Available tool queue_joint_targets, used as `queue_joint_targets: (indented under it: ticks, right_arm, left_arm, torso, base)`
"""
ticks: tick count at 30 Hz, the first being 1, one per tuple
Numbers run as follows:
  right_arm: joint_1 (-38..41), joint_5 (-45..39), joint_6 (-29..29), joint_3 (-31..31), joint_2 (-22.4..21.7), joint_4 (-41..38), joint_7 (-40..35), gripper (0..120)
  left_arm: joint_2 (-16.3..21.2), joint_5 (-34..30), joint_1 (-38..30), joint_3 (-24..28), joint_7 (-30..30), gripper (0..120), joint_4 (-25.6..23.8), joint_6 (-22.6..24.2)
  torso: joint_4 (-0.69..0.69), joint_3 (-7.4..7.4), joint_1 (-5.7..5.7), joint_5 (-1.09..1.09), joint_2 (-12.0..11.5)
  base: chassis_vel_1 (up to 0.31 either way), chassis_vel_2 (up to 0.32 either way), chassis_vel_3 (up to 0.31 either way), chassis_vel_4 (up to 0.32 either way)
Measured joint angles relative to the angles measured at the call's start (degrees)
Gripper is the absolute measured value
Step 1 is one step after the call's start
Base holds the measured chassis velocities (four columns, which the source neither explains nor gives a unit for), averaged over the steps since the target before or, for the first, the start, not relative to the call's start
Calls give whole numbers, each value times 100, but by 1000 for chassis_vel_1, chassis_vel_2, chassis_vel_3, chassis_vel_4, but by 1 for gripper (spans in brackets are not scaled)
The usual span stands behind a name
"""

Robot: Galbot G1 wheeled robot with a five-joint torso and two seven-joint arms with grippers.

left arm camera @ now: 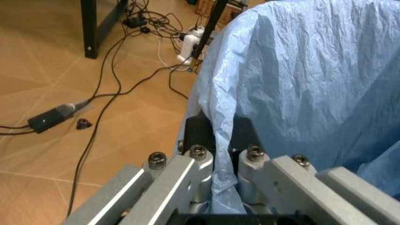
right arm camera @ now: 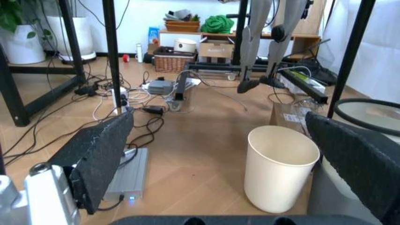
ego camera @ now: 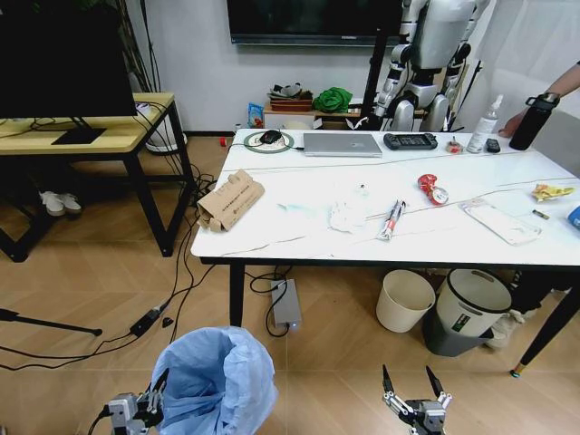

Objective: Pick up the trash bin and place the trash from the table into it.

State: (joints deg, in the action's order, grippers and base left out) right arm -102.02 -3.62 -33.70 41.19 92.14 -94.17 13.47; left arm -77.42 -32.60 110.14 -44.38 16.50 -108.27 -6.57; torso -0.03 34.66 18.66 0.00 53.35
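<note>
The trash bin [ego camera: 217,381], lined with a crinkled light-blue bag, is low in the head view, in front of the table [ego camera: 299,243]. My left gripper [ego camera: 149,403] is at its left rim. In the left wrist view the left gripper [left arm camera: 216,136] is shut on the rim with the blue bag [left arm camera: 300,70] pinched between its pads. My right gripper [ego camera: 415,391] hangs open to the right of the bin, holding nothing. Trash lies on the table: torn cardboard [ego camera: 230,199], white tissue [ego camera: 349,215], a red wrapper [ego camera: 431,188], a yellow wrapper [ego camera: 551,191] and a clear plastic sheet [ego camera: 499,220].
A laptop [ego camera: 342,144], game controller [ego camera: 410,140] and bottles stand at the table's far edge. Under the table are a cream bin [ego camera: 404,300], a grey bin [ego camera: 467,311] and a power box [ego camera: 285,302]. Cables cross the floor beside the wooden desk [ego camera: 82,136].
</note>
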Motion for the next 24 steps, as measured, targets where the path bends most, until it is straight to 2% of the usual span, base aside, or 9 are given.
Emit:
queue_joint_targets:
  ticks: [24]
  right_arm:
    - [-22,17,3,7,0,-63,-1,100]
  left_arm:
    - [-17,-100,51,68,-13,0,-46,4]
  torso:
    - [0,364,275,0,639]
  base:
    - [0,0,0,0]
